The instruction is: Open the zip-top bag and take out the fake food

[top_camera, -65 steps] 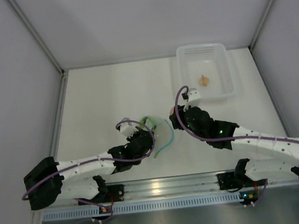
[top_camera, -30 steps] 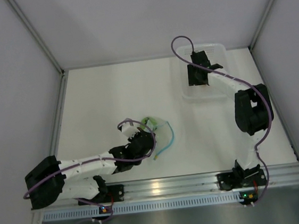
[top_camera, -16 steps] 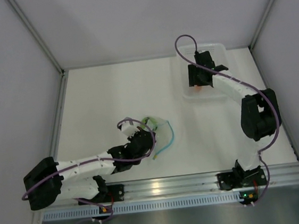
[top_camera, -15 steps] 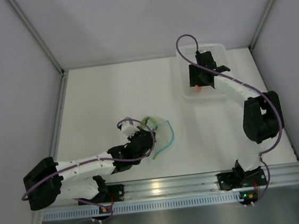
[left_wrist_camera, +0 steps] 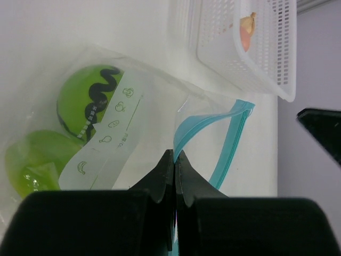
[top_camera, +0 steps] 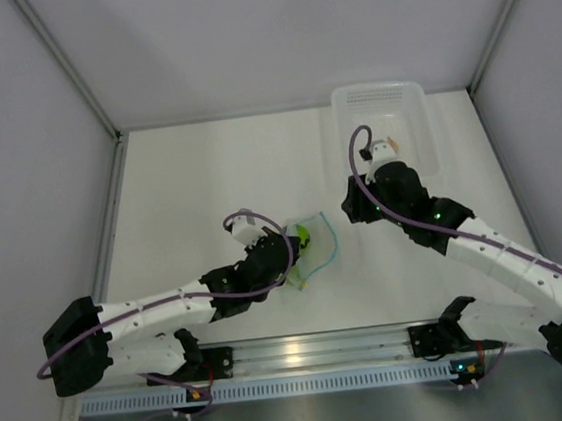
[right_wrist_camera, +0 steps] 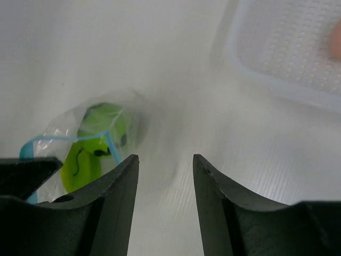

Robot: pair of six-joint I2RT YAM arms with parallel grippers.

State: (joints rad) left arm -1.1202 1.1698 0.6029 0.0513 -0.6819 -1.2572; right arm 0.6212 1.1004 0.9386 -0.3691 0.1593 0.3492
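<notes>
Grip: my left claw (left_wrist_camera: 175, 161), pinching the clear crinkly zip-top bag (left_wrist_camera: 152, 109), should lift its lip so the spread right claw (right_wrist_camera: 162, 170) reaches the round green ball (left_wrist_camera: 88, 104).

The zip-top bag (top_camera: 318, 252) is held up crinkled off the surface, with its blue zip strip gaping toward 3 o'clock and one lip pinched in the jaws of the left gripper (left_wrist_camera: 175, 160). A zigzag-marked green ball (left_wrist_camera: 88, 104) and a lime-green oval (left_wrist_camera: 29, 160) are sitting inside at its 9 o'clock end. A peach piece (top_camera: 392, 146) is resting in the basket (top_camera: 425, 125) at 1 o'clock.

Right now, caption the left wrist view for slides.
Left gripper pinches the zip-top bag at its blue strip; green ball inside, basket beyond.
</notes>
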